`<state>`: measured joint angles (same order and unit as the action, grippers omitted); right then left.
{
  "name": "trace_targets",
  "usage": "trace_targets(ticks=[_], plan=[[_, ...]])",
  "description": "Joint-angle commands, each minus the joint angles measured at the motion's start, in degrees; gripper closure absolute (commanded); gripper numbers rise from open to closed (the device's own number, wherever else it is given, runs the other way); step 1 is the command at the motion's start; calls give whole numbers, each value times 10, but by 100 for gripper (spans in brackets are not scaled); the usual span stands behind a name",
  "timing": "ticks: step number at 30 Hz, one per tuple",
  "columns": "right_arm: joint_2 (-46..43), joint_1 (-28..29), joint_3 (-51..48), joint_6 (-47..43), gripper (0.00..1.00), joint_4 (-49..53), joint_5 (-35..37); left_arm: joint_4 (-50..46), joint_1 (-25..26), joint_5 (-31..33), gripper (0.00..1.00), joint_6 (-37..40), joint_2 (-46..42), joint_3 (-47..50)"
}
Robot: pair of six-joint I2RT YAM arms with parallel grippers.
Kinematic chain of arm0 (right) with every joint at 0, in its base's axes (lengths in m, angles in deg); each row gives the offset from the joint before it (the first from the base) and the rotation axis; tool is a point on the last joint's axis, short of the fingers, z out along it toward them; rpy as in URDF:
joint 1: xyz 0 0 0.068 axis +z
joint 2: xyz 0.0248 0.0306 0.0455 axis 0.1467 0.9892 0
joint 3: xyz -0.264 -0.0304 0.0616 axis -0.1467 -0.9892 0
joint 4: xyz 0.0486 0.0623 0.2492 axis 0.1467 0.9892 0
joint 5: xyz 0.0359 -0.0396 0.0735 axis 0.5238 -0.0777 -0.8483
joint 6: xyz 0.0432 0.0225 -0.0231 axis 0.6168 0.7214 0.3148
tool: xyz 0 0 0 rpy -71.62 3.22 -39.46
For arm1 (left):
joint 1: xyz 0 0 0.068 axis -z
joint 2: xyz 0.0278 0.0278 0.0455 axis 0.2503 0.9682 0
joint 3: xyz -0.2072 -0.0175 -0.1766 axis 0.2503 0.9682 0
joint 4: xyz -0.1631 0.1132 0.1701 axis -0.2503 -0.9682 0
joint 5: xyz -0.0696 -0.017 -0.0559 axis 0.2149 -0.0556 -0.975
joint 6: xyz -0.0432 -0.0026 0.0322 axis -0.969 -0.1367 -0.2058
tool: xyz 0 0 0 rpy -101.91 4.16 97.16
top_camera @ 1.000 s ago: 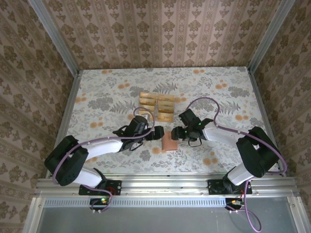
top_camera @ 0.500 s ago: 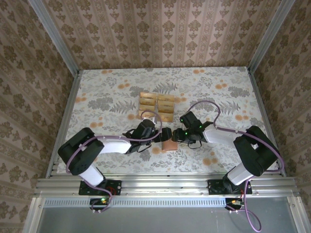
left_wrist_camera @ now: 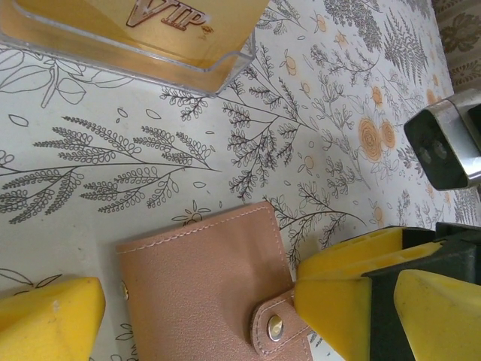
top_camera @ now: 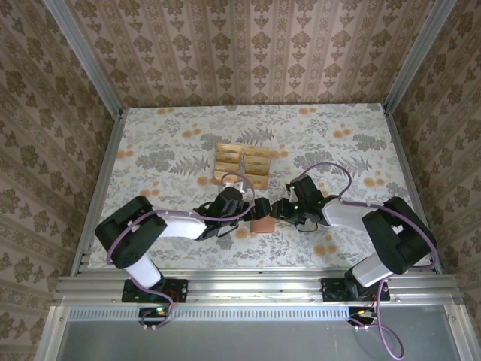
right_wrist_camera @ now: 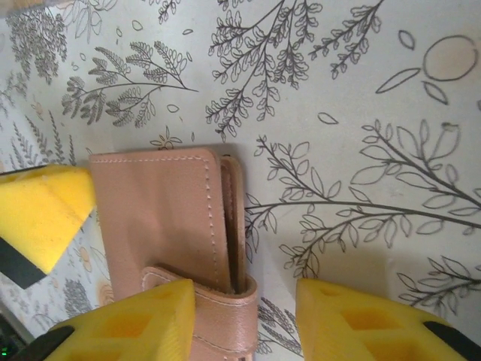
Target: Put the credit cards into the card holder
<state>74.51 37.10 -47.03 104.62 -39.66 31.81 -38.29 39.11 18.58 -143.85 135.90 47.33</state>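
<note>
The card holder [top_camera: 263, 224] lies shut on the table, a pinkish-brown wallet with a snap strap [left_wrist_camera: 274, 327]. My left gripper [left_wrist_camera: 199, 295] is open and low over it, one yellow finger [left_wrist_camera: 45, 320] on each side of the wallet [left_wrist_camera: 199, 271]. My right gripper [right_wrist_camera: 244, 320] is open too, astride the strap edge of the wallet [right_wrist_camera: 158, 218], its left finger [right_wrist_camera: 135, 323] over the strap. The golden credit cards [top_camera: 242, 165] stand in a clear rack behind the wallet. One card marked VIP [left_wrist_camera: 150, 19] is close ahead of the left gripper.
The clear card rack [left_wrist_camera: 218, 71] stands just beyond the wallet. The two grippers [top_camera: 252, 210] [top_camera: 279, 210] sit almost touching over the wallet. Patterned walls close in the floral table [top_camera: 165, 143] on three sides.
The left gripper has slid right and closed in on the wallet. The right gripper has come down slightly and narrowed its opening. The wallet and cards have stayed put.
</note>
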Motion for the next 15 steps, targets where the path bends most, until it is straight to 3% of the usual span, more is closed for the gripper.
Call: trace_targets(ticks=[1, 8, 15], plan=[[34, 16, -13, 28, 61, -72, -77, 13, 6, -2, 0, -15, 14, 0], [29, 16, -15, 42, 73, -95, -105, 16, 9, 1, 0, -15, 18, -2], [24, 10, -17, 47, 99, -98, -110, 22, 12, 0, 0, -16, 23, -7]])
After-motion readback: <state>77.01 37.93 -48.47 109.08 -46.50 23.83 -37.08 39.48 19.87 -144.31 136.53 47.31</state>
